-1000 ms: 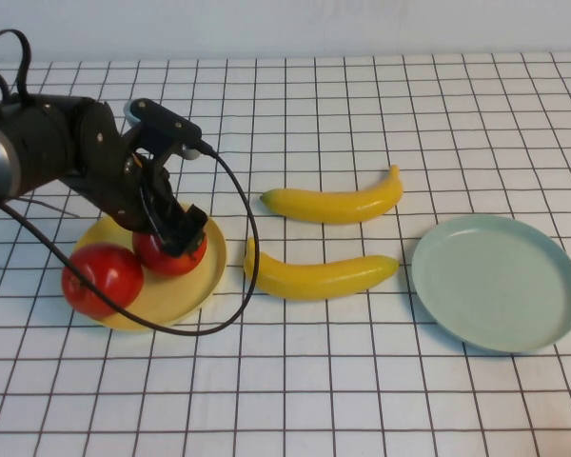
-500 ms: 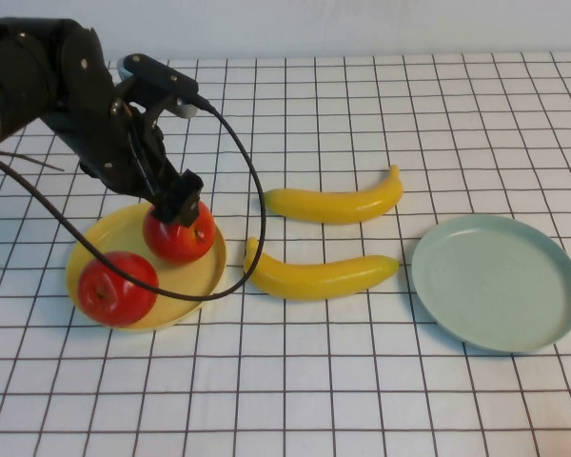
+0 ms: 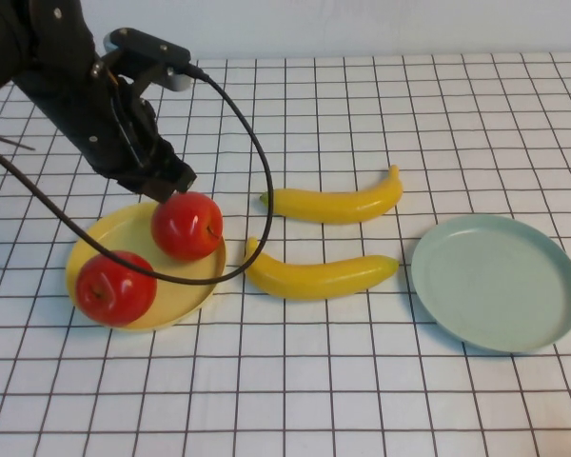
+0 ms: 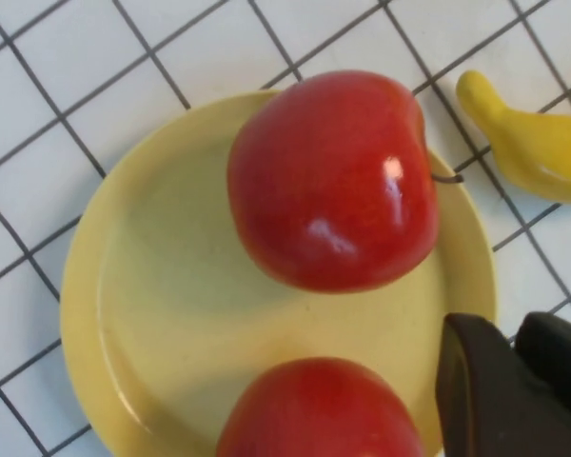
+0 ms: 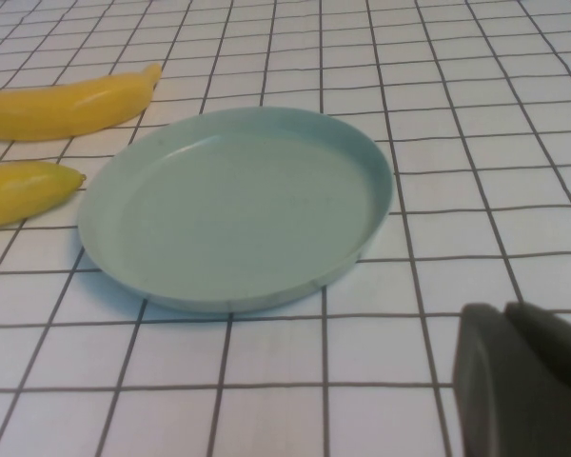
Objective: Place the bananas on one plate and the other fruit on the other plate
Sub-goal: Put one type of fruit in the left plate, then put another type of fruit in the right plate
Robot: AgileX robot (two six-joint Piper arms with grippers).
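Note:
Two red apples lie on the yellow plate (image 3: 112, 232) at the left: one (image 3: 187, 226) at its far right side, one (image 3: 115, 287) at its near left rim. My left gripper (image 3: 168, 181) hovers just behind and above the far apple (image 4: 333, 181), shut and empty, its dark fingers (image 4: 485, 390) over the yellow plate's (image 4: 152, 286) rim. Two yellow bananas (image 3: 333, 205) (image 3: 319, 276) lie on the table in the middle. The pale blue-green plate (image 3: 497, 283) stands empty at the right. My right gripper (image 5: 502, 312) is shut, low over the table near that plate (image 5: 233, 205).
The left arm's black cable (image 3: 252, 190) loops down over the yellow plate and close to the nearer banana's left tip. A white checked cloth (image 3: 362, 400) covers the table. Banana tips (image 5: 38, 186) show beside the blue-green plate in the right wrist view.
My left gripper has let go of the far apple, risen and drawn back to the left, and its jaws have closed. The apple now rests on the yellow plate. The right arm has not moved.

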